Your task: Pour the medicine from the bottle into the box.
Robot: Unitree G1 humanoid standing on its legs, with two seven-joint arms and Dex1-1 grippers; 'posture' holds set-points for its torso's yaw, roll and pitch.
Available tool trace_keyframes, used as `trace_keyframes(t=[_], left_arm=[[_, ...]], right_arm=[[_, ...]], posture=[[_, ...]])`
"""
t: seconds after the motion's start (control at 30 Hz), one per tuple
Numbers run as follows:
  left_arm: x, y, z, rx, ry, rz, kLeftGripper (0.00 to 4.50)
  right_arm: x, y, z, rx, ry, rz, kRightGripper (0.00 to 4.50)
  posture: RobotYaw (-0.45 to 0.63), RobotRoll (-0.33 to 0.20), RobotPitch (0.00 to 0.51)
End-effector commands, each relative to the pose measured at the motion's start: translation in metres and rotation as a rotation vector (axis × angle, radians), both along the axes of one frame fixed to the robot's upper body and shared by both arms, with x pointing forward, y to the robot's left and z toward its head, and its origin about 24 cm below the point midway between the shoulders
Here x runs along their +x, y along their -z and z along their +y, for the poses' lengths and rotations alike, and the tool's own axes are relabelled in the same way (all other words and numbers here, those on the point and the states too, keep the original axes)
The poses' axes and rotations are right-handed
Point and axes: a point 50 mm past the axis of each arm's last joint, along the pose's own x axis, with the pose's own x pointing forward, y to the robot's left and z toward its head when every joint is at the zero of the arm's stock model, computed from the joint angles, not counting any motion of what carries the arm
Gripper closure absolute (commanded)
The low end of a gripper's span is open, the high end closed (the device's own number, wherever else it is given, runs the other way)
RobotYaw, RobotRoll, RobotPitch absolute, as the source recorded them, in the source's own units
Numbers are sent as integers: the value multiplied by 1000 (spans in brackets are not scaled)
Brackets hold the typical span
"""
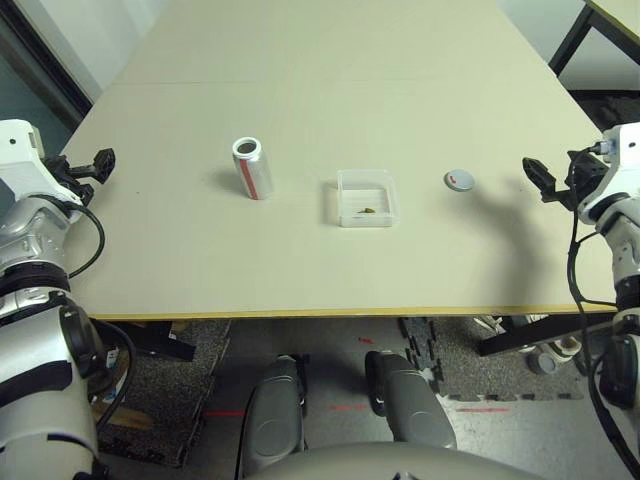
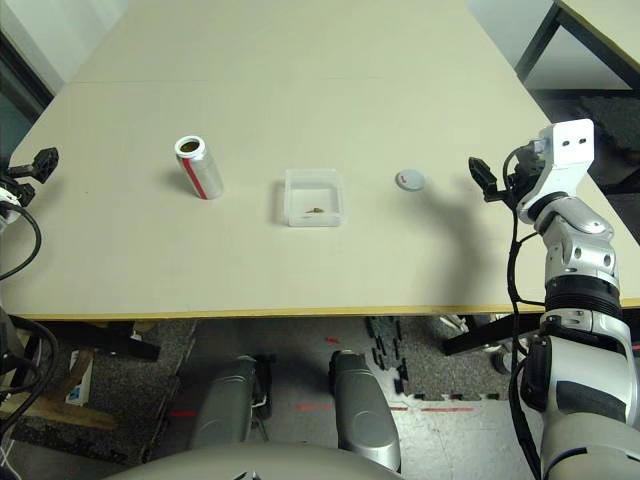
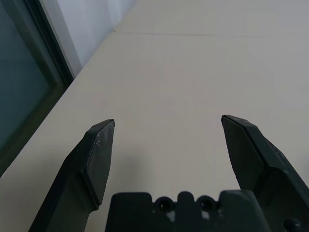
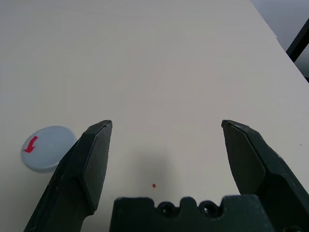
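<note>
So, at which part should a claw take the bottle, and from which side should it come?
Probably at the labelled middle of the bottle, from the robot's left. The bottle stands upright with its mouth open, cap off, so a side grip suits it. The open left claw is nearer, with bare table between.

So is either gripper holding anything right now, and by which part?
Nothing is held. The left gripper and right gripper are open and bare.

Silver-grey cylindrical bottle point(image 1: 253, 168) with red and white label, clear plastic square box point(image 1: 365, 197), tiny brownish-yellow medicine bit point(image 1: 368, 211), round grey cap point(image 4: 48, 148) with red arrow mark, pale beige table point(image 1: 330, 90), black gripper fingers point(image 4: 91, 159)
</note>
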Motion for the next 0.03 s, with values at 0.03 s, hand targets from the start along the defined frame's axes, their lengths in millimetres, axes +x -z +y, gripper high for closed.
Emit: trace_keyframes(t=[0.03], left_arm=[[-2, 1, 3, 20, -15, 18, 62]], right_arm=[[-2, 5, -5, 24, 24, 3, 0]], posture=[[-169, 0, 171]])
